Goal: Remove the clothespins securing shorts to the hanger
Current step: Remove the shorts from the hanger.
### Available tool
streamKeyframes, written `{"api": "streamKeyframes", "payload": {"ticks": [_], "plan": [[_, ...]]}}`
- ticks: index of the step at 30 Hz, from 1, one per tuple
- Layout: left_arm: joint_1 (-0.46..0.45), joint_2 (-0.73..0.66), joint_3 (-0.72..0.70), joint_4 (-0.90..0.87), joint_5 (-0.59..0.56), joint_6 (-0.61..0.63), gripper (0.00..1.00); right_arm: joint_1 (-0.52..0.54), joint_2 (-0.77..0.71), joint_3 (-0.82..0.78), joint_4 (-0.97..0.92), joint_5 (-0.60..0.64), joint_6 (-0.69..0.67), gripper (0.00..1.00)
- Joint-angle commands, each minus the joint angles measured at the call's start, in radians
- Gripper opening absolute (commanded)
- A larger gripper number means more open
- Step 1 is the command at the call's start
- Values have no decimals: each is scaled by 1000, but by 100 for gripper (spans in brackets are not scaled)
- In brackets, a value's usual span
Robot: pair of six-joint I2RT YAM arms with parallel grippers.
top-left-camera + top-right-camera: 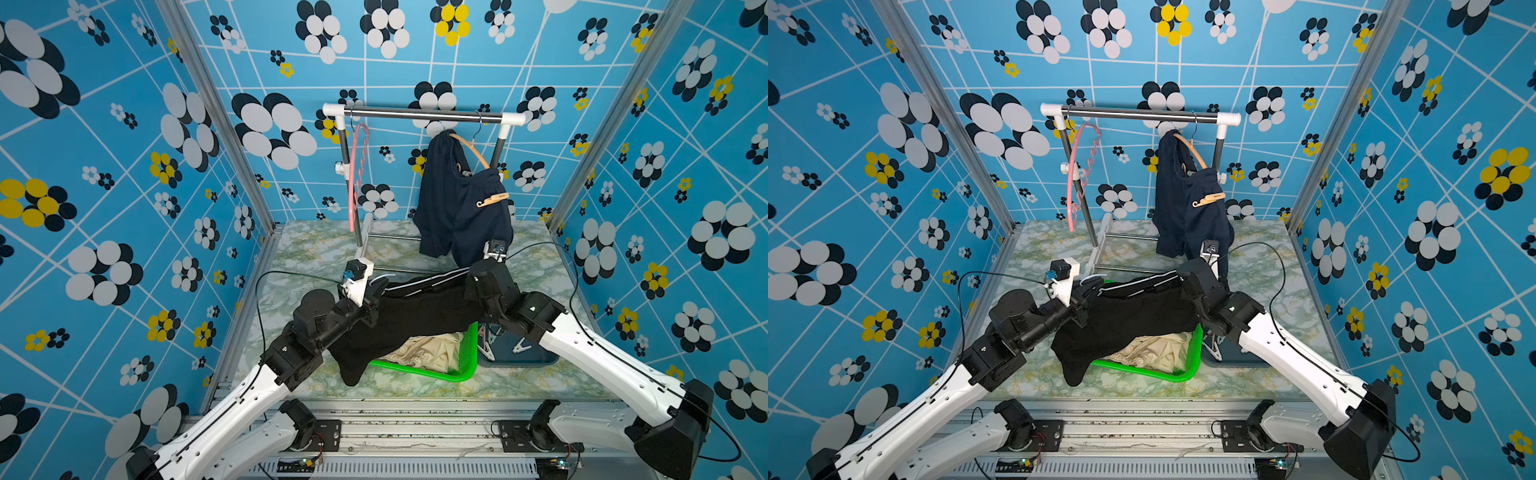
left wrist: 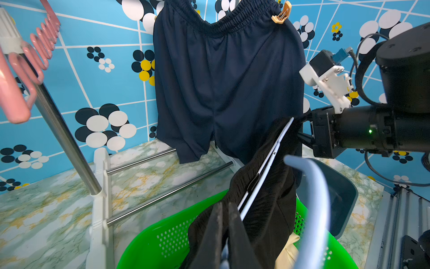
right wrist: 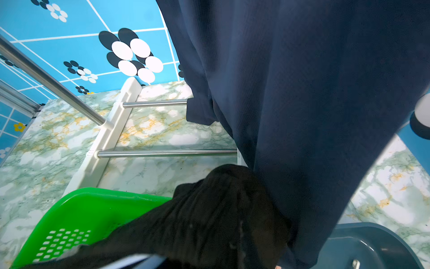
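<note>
Clothespins: one tan pin (image 1: 493, 200) on navy shorts (image 1: 453, 208), two white pins (image 1: 521, 345) in bin (image 1: 519, 360), hidden from left wrist; black shorts (image 1: 415, 311) pinched by left gripper (image 2: 224, 207) and right gripper (image 2: 302, 127) over beige pair (image 1: 419, 349) in basket (image 1: 415, 371).

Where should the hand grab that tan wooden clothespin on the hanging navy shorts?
Probably the free tails of the tan wooden clothespin, sticking out past the navy shorts; squeezing them opens it. Come from that outer end: the other end bites the waistband.
</note>
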Motion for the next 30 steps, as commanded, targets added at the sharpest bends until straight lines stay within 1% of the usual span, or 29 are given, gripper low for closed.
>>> {"api": "streamKeyframes", "payload": {"ticks": [1, 8, 16, 24, 30], "plan": [[-1, -19, -5, 78, -55, 1, 0, -14, -34, -39, 8, -11, 35, 0], [0, -2, 21, 96, -59, -19, 0, -14, -83, -134, 67, -59, 78, 0], [-1, 30, 54, 80, -58, -40, 0, -14, -129, -240, 216, -228, 102, 0], [-1, 33, 96, 15, -88, -24, 0, 6, -145, -262, 297, -371, 90, 0], [-1, 12, 113, -16, -134, -4, 0, 89, -116, -210, 298, -373, 47, 0]]}}
